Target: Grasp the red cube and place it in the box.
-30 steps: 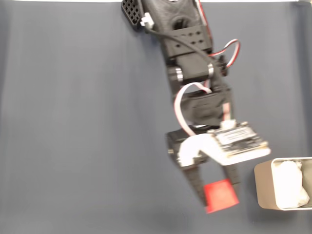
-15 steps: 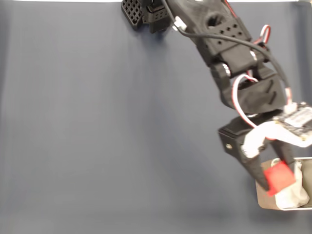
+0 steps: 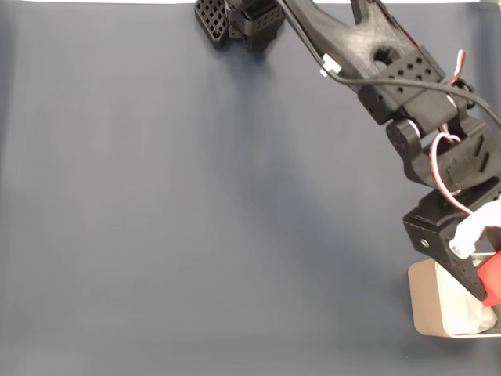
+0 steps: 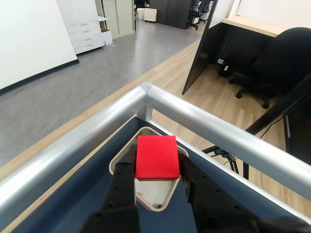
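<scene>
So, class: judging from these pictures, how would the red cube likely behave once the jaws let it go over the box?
The red cube has flat faces and sharp edges, so it probably lands and stays rather than rolling. It keeps its shape between the jaws, so likely stiff. The box holds a crumpled white object, which may soften the drop.

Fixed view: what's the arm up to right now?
The arm is carrying the red cube to the box. Its gripper is shut on the cube, one finger on either side, in the wrist view. In the fixed view the cube shows at the right edge, held above the box's open top, with the white object below it. The cube has not been let go, so the placing step is not yet done.
</scene>
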